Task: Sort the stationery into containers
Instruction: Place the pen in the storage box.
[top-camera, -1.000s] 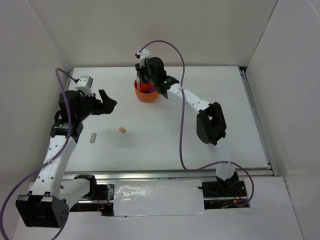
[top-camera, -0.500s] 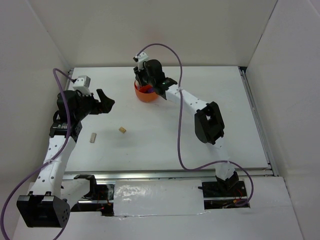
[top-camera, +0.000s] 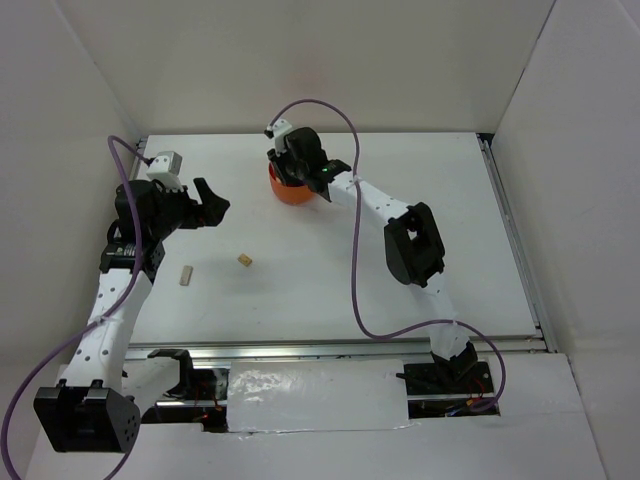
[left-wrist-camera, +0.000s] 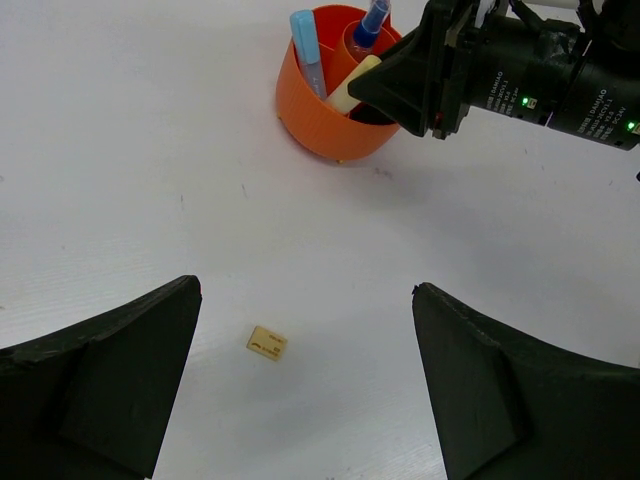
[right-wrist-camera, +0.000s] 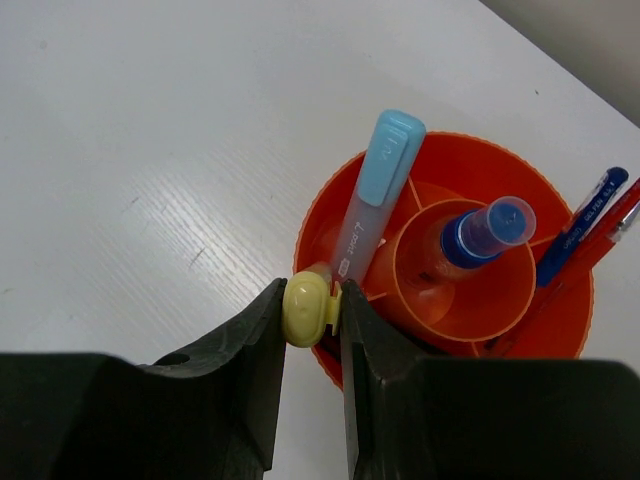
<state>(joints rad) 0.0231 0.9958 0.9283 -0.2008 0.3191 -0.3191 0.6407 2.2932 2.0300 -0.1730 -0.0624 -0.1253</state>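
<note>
Right fingers (right-wrist-camera: 245, 380) pinch the yellow stick (right-wrist-camera: 306, 308) at the rim of the orange pot (right-wrist-camera: 560, 330), aligned for release into an outer compartment; left fingers (left-wrist-camera: 100, 380), spread wide, hover over 1 tan eraser (left-wrist-camera: 267, 343) short of the pot.

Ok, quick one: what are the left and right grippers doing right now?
Left gripper: open, holding nothing.
Right gripper: closed on the yellow stick, at the rim of the orange pot.

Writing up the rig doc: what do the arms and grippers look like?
Left arm and right arm: white perforated links, black joint housings, purple cables. Left gripper and right gripper have chunky black fingers. Right wrist shows green LEDs and white lettering.
</note>
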